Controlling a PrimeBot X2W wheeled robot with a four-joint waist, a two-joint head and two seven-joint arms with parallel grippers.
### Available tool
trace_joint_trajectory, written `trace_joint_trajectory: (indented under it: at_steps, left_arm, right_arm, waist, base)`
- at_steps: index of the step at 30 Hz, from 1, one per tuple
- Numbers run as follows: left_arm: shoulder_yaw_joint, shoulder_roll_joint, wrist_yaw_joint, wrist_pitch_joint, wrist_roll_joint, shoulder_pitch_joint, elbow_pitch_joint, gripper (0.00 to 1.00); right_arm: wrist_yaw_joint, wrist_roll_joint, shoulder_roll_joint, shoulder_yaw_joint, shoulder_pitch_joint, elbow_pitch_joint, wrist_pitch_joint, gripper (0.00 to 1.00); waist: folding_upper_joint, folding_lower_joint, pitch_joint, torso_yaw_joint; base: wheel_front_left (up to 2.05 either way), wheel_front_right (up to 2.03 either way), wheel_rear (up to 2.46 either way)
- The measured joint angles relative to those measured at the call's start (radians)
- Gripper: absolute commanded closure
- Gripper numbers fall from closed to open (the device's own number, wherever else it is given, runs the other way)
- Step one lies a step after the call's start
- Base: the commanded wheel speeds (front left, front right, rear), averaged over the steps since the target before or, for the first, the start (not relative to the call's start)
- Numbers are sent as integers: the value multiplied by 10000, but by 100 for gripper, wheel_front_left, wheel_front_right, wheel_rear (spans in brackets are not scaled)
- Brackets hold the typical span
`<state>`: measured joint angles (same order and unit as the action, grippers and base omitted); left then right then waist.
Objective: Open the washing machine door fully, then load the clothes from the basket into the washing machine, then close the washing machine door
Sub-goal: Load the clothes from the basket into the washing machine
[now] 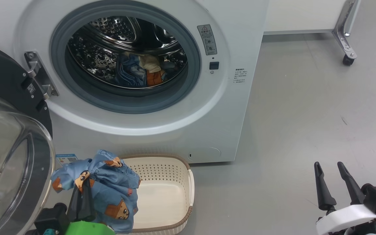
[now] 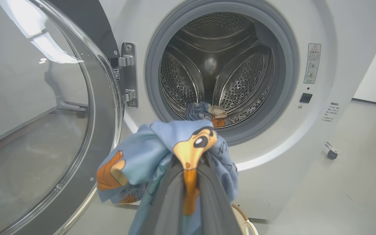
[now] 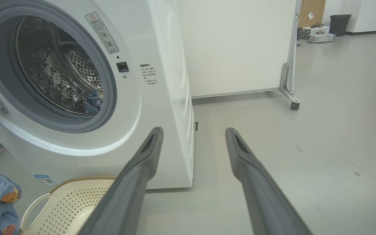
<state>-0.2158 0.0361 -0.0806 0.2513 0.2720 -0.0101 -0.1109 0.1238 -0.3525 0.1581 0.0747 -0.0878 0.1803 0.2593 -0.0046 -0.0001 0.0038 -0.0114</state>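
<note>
— How many machines are there?

— One washing machine [image 1: 181, 130], white and front-loading. Its one door [image 1: 2, 156] stands swung wide open on the robot's left, hanging on a metal hinge [image 1: 39, 75], with the glass bowl bulging out toward the robot.

— And the laundry?

— One light-blue piece [image 1: 109, 186] with orange-brown cartoon figures is pinched in the left gripper [image 1: 82, 199]. The two dark fingers [image 2: 207, 195] are pressed together on the fabric, which drapes down on both sides of them. From the head view it hangs low in front of the machine, just beside the open door and over the basket's left end.

— Anything inside?

— One small heap [image 1: 139, 70] lies at the bottom of the steel drum [image 1: 109, 32]: blue, cream and orange cloth bunched together. I can't tell how many pieces are in it.

— Baskets?

— One basket [image 1: 171, 169], cream with a brown rim. It sits on the grey floor [image 1: 289, 130] close against the machine's front. Its perforated wall and pale bottom show. One blue sticker [image 1: 66, 159] is on the panel behind it.

— The other arm?

— The right gripper [image 1: 329, 166] hovers over bare floor, well apart from the basket. Its two fingers are spread wide with nothing between them. Beyond it, one caster [image 1: 348, 60] carries a metal leg.
</note>
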Motion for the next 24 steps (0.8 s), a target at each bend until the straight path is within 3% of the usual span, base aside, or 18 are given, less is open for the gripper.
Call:
trace_joint_trajectory:
  at_steps: [24]
  left_arm:
    - [-180, 4, -119, 0, 4, 464, 422, 100]
  right_arm:
    - [0, 0, 8, 25, -102, -52, 0, 0]
  waist:
    - [0, 0, -91, -149]
  base:
    - [0, 0, 0]
